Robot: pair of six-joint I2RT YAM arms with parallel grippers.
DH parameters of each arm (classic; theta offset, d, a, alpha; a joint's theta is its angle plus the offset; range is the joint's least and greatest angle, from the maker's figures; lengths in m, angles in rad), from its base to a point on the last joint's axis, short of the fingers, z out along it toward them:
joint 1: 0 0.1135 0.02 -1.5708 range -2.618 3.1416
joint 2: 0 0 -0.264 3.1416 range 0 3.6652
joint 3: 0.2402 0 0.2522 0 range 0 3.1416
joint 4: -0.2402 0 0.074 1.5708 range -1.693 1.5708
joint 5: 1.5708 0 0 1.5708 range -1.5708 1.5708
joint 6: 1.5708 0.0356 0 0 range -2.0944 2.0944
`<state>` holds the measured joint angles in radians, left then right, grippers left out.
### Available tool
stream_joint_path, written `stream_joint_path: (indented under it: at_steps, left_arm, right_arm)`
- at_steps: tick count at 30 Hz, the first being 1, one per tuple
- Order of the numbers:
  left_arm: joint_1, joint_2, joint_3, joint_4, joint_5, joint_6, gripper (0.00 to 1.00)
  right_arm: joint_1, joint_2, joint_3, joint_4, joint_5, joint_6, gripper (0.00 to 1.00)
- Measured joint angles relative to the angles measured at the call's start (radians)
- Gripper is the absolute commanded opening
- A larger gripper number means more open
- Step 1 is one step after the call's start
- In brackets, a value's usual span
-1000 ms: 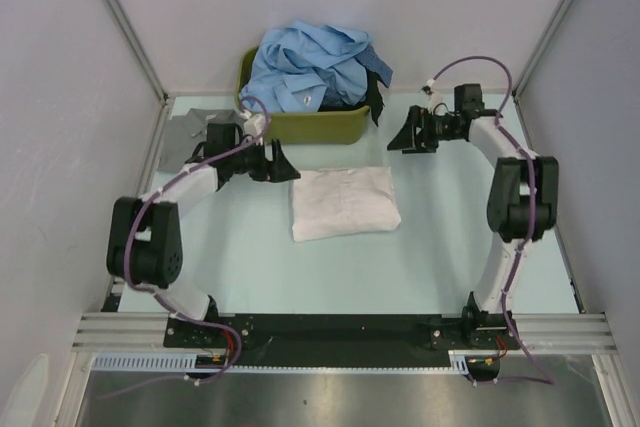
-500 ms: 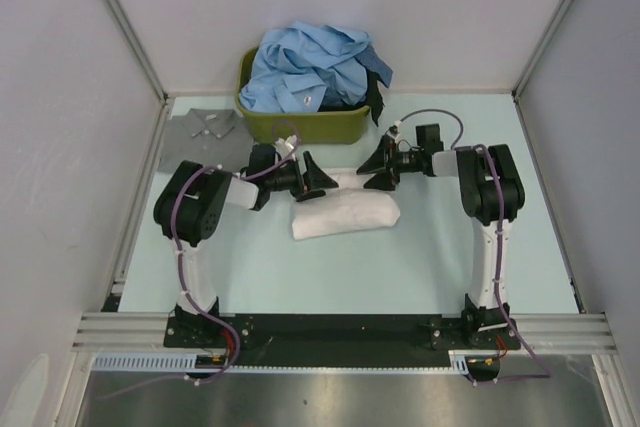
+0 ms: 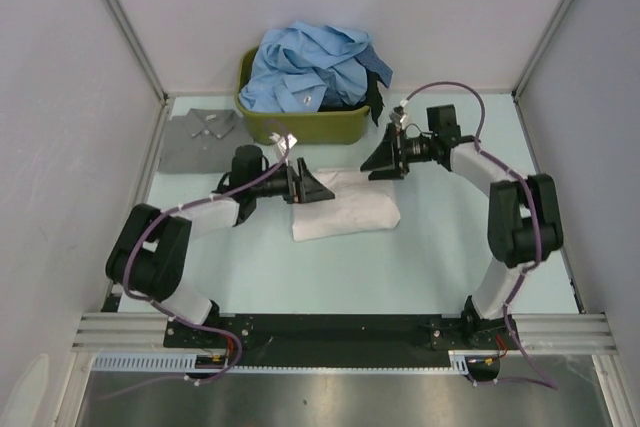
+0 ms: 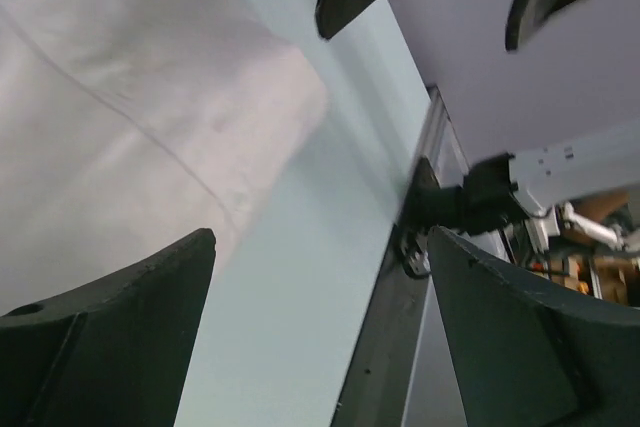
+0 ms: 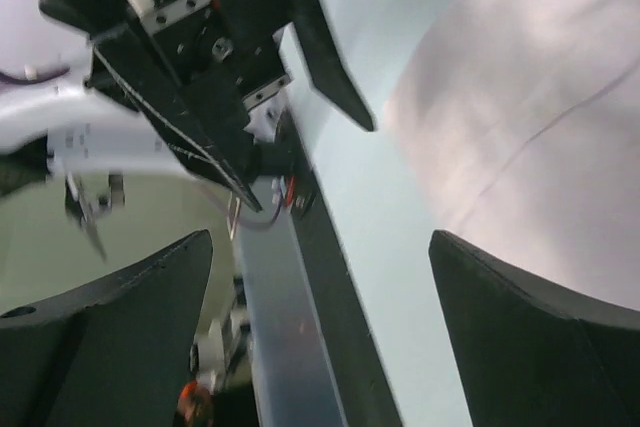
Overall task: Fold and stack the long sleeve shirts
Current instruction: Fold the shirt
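Both arms are reaching in over the middle of the desk (image 3: pixel 440 257), and they meet at the white shirt (image 3: pixel 345 209). That shirt lies folded into a flat rectangle at the centre of the desk, a little toward the far edge, just in front of the olive-green tub (image 3: pixel 300 128).

The left pincer (image 3: pixel 318 187) sits over the shirt's far left corner, spread wide with nothing in it. On the left wrist camera its two dark fingers (image 4: pixel 110 342) frame white cloth and a strip of bare desk. Whether they touch the fabric, I can't tell.

Over to the right pincer (image 3: pixel 383 159): it's at the shirt's far right corner, jaws wide apart and empty too, and from above it looks a touch beyond the cloth's far edge. Its wrist camera shows white cloth on the right side, with the left pincer facing it from the top of the view. The two pincers point at each other, near but apart.

Behind them the tub stands at the far edge of the desk, heaped with light blue shirts (image 3: pixel 310 65) that spill over its rim. A dark shirt (image 3: pixel 378 97) hangs down at its right end. A grey shirt (image 3: pixel 200 131) lies flat with its collar showing in the far left corner of the desk, just beside the tub.
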<state>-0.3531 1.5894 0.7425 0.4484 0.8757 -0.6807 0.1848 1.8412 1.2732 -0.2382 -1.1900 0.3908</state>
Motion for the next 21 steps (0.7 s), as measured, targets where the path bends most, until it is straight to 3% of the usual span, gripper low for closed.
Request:
stream_joint_path:
  at_steps: [4,8,9,12,16,21]
  left_arm:
    - [-0.082,-0.016,-0.083,0.065,0.001,-0.039,0.93]
    - [-0.052,0.186,-0.159,0.100,-0.018,-0.117,0.91]
    - [-0.031,0.218,-0.157,0.127,0.032,-0.141,0.90]
    - [-0.002,0.232,-0.157,0.146,0.073,-0.153,0.90]
    - [0.031,0.180,-0.186,0.101,0.079,-0.106,0.89]
    - [0.038,0.011,-0.205,-0.087,0.051,0.013,0.88]
  right_arm:
    - [0.076,-0.096,-0.167,0.058,-0.024,0.016,0.93]
    - [0.064,0.143,-0.231,0.061,0.003,-0.024,0.89]
    - [0.042,0.211,-0.232,0.053,-0.066,-0.059,0.88]
    - [-0.015,0.240,-0.193,-0.034,-0.105,-0.151,0.86]
    - [-0.059,0.246,-0.149,-0.198,-0.062,-0.265,0.76]
    - [-0.080,0.200,-0.056,-0.371,0.100,-0.343,0.59]
